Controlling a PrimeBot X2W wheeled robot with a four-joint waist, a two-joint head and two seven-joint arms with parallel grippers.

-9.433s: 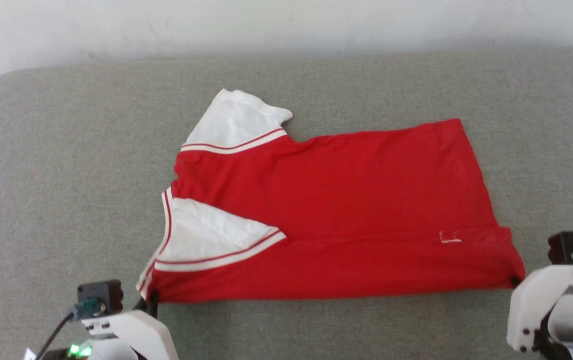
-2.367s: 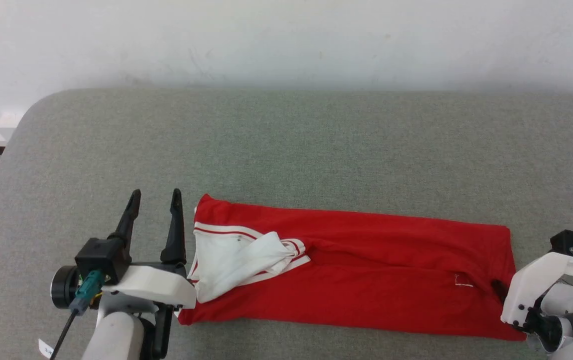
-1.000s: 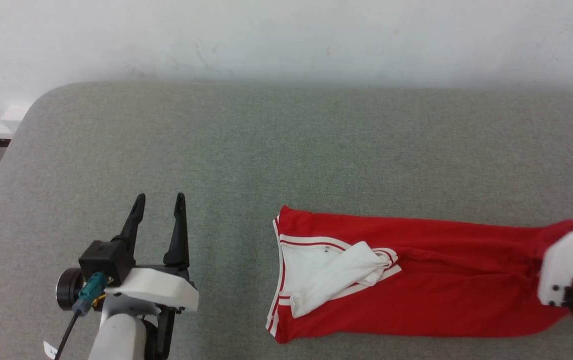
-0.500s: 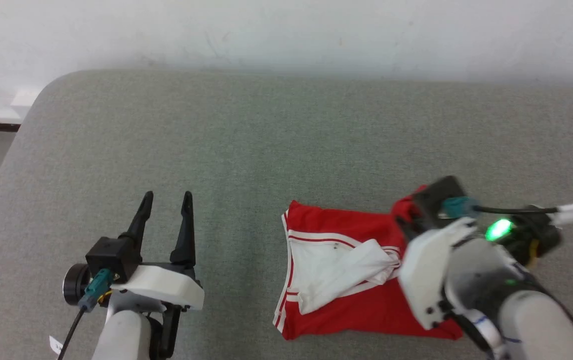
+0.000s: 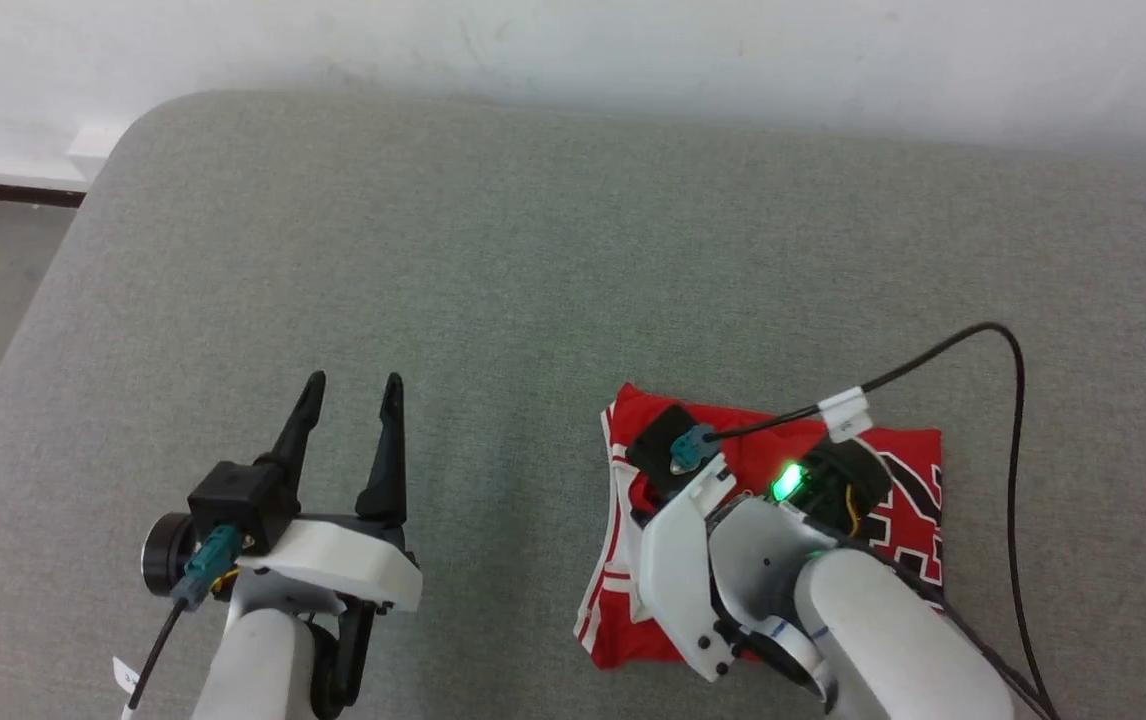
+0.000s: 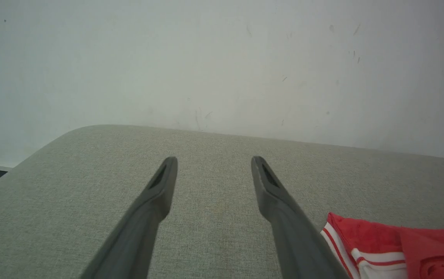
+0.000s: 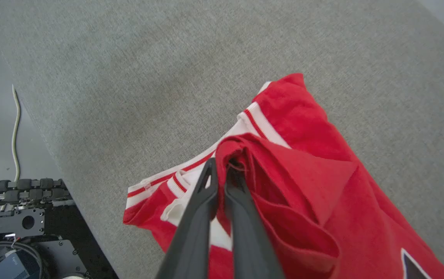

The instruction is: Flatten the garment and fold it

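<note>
On my screens: a red jersey [image 7: 315, 128] — white trim striped red, black lettering outlined white — on a flecked grey pad [image 5: 533, 250]. My left gripper [image 5: 354, 380] has black fingers [image 5: 295, 430] and a white casing [image 5: 333, 570]; a green light [image 5: 785, 483] glows on my right gripper.

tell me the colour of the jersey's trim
The trim is white with thin red stripes, on the red garment; best seen in the right wrist view.

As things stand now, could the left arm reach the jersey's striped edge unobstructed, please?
Probably yes: the open left gripper sits beside the jersey, with bare grey padding between them; the right gripper pinches a red fold further in.
</note>
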